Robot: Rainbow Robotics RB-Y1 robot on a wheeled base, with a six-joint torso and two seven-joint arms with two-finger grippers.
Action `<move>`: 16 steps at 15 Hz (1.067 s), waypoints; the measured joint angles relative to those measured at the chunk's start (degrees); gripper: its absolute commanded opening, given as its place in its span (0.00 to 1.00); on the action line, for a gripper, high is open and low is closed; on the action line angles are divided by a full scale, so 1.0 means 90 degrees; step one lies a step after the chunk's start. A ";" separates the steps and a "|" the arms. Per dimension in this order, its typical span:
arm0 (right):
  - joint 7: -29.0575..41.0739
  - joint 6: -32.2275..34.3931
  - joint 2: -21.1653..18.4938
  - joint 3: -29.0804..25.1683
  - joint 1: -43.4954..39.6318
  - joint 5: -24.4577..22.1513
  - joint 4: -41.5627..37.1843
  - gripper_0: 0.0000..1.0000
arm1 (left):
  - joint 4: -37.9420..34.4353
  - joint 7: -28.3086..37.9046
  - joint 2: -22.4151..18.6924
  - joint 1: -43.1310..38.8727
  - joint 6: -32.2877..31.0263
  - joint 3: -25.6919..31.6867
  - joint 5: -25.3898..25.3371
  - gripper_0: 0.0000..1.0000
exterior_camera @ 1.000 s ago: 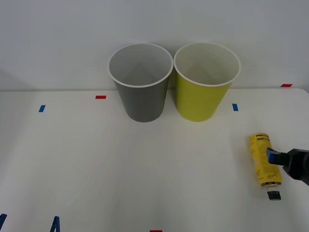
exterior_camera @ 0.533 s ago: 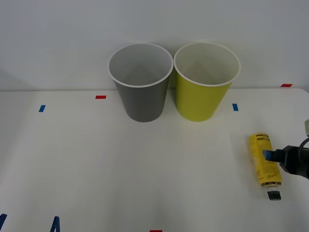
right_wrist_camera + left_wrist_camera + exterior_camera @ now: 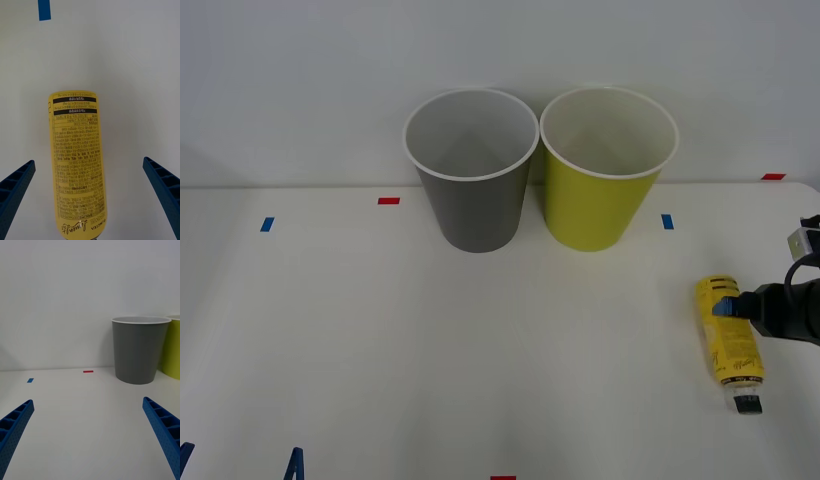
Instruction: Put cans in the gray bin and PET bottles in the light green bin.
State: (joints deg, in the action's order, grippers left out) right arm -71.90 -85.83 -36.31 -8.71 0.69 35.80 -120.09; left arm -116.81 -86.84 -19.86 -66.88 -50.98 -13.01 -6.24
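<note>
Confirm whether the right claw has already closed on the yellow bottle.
No. In the right wrist view, the right claw's blue fingers stand wide apart, clear of the yellow bottle lying between them.

You have a white table (image 3: 380,340) running back to a pale wall. On it, at the rear centre, the gray bin (image 3: 473,190) and the light green bin (image 3: 602,190) stand upright, side by side. The PET bottle (image 3: 728,340) lies on its side near the right edge, cap toward you. Note red tape marks (image 3: 388,201) and blue tape marks (image 3: 667,221) stuck flat on the surface.
</note>
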 measured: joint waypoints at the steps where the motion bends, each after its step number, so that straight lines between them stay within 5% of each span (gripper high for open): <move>1: -0.0045 -0.0005 -0.0007 0.0016 0.0196 0.0161 0.0273 1.00 | 0.0000 0.0000 0.0000 0.0000 0.0000 0.0000 0.0000 1.00; 6: -0.0950 -0.0007 -0.0112 0.0195 0.0854 0.0357 0.1241 1.00 | 0.0000 0.0000 0.0000 0.0000 0.0000 0.0000 0.0000 1.00; 16: -0.0966 0.0005 -0.0067 0.0409 0.1369 0.0324 0.2142 1.00 | 0.0000 0.0000 0.0000 0.0000 0.0000 0.0000 0.0000 1.00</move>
State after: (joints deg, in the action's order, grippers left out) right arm -80.60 -85.78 -36.91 -5.03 13.01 38.71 -100.81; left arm -116.81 -86.84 -19.86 -66.88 -50.98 -13.01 -6.24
